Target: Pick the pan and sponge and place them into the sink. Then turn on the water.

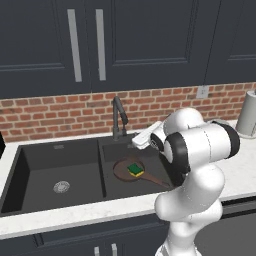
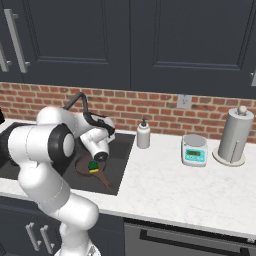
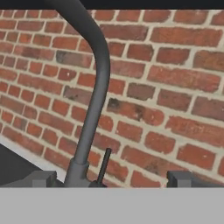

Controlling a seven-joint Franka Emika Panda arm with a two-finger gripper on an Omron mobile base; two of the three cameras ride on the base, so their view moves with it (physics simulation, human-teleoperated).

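The black double-basin sink (image 1: 35, 170) is set into the white counter. In its right basin lies the reddish-brown pan (image 1: 122, 170), handle pointing front right, with the yellow and green sponge (image 1: 135, 169) on top of it. Both also show from the right, pan (image 2: 82, 167) and sponge (image 2: 93, 165). My gripper (image 3: 111, 180) is open and holds nothing. It hangs above the right basin and faces the dark gooseneck faucet (image 3: 94, 100), whose thin lever (image 3: 104, 164) stands between the fingertips (image 3: 41, 179), a little farther off. No water runs from the faucet (image 1: 118, 116).
The brick wall rises just behind the faucet. On the counter to the right stand a soap dispenser (image 2: 143, 134), a small kitchen scale (image 2: 194, 150) and a paper towel holder (image 2: 233, 135). Dark cabinets hang above.
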